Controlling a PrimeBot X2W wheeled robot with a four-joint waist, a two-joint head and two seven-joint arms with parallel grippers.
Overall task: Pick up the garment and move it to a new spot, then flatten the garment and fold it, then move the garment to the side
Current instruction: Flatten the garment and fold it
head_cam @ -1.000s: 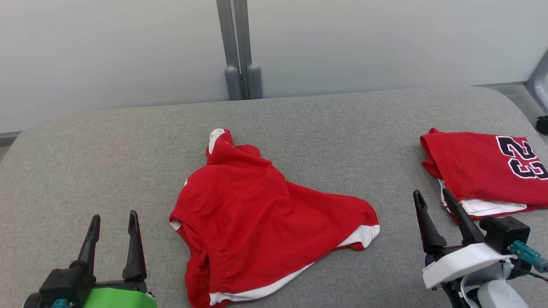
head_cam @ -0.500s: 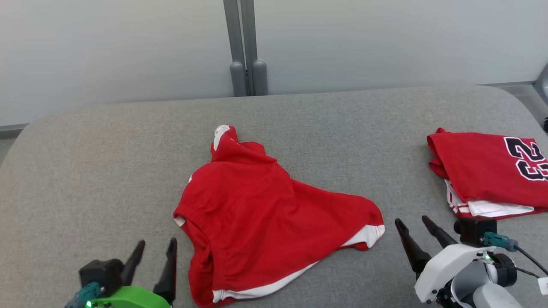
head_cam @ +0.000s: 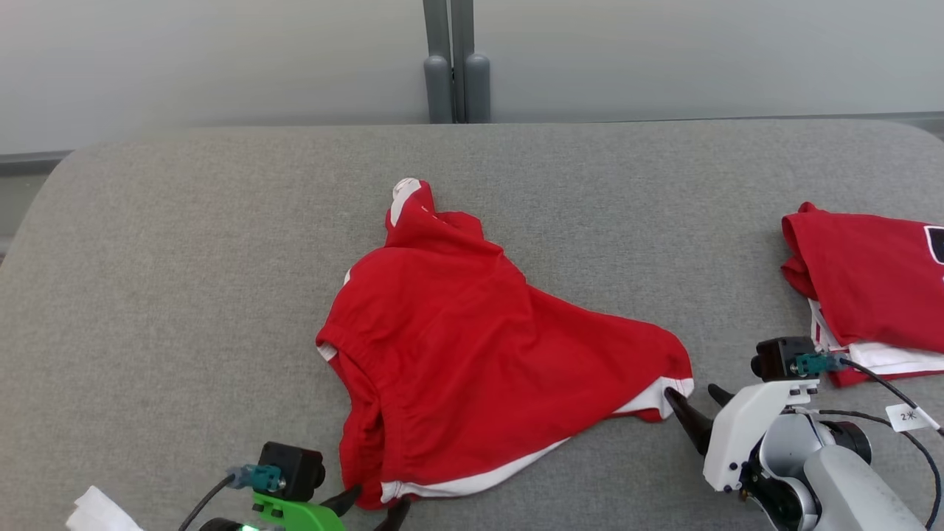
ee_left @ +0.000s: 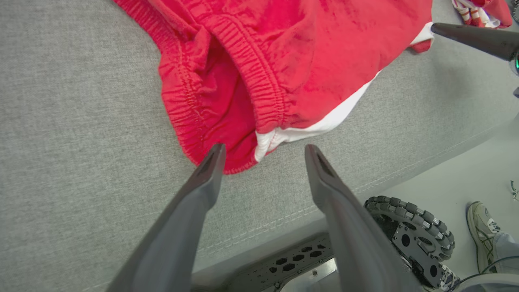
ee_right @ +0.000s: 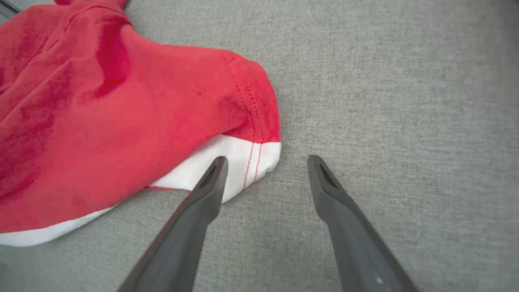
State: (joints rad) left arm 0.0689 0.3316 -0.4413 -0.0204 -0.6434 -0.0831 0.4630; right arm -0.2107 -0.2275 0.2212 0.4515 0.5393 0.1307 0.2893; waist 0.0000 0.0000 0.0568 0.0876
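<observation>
Grey cloth covers the counter (head_cam: pixel 184 258). The left claw (head_cam: pixel 376 505) is released and empty. In its wrist view, the left claw (ee_left: pixel 264 151) has its tips at the gathered waistband corner of the garment (ee_left: pixel 304 52). One finger (ee_left: pixel 202 182) overlaps the red hem, though I cannot tell whether it touches. The garment (head_cam: pixel 487 346), red with white trim, lies crumpled on the counter between the two claws. The right claw (head_cam: pixel 693 394) is also released and holds nothing. In its wrist view, the right claw (ee_right: pixel 267 160) has one finger (ee_right: pixel 206 190) over the white leg hem of the garment (ee_right: pixel 101 121) and the other over bare counter. Beyond the right claw, well apart from the garment, lies a folded red pile (head_cam: pixel 877 273).
</observation>
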